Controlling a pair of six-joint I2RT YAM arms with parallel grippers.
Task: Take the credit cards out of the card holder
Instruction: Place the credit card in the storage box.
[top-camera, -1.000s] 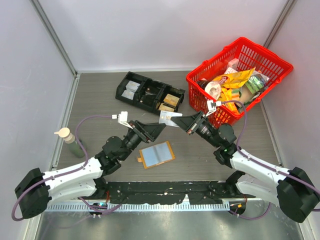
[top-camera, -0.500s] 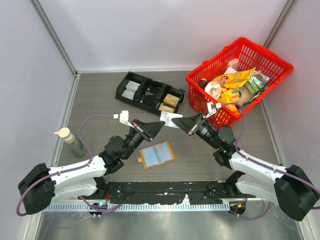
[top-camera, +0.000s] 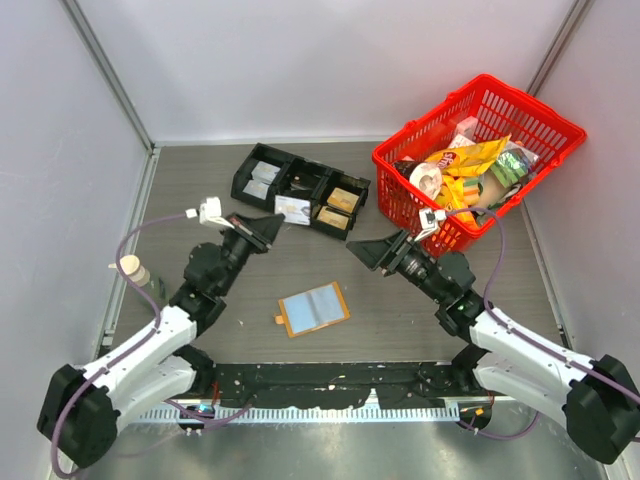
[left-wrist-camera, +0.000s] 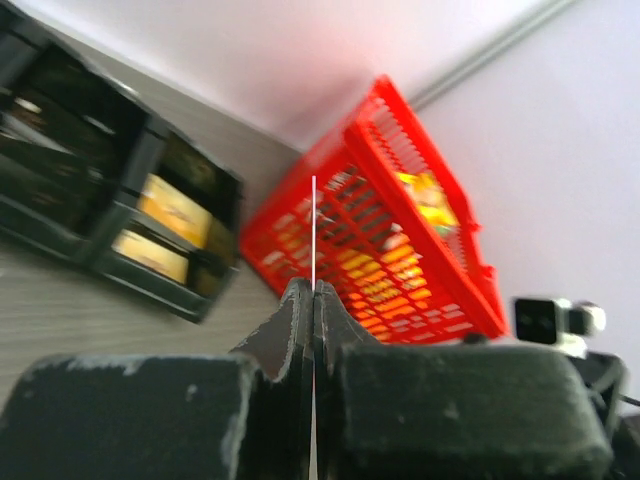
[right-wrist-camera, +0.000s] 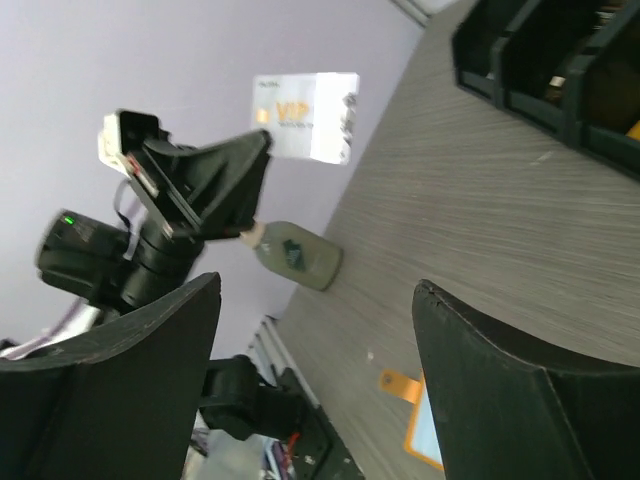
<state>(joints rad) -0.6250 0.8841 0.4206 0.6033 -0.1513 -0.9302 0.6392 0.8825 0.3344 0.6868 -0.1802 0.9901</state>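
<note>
Between the shut jaws of left gripper (top-camera: 272, 222): white card (top-camera: 293, 208), pinched tight. "VIP" print readable from right wrist cam, only a thin edge-on line from left wrist cam. Just past those fingertips: black tray (top-camera: 245, 180), card apparently over its near edge, contact hard to judge. Right gripper (top-camera: 354, 249): wide open, holding nothing, tips facing left gripper, clear of the card. Card holder (top-camera: 313, 309): flat open on table (top-camera: 380, 320), pale panels up, back toward the arm bases from both sets of fingertips, roughly midway between grippers, touching neither. Beside right gripper, on its right: red basket (top-camera: 400, 200), full of packets.
</note>
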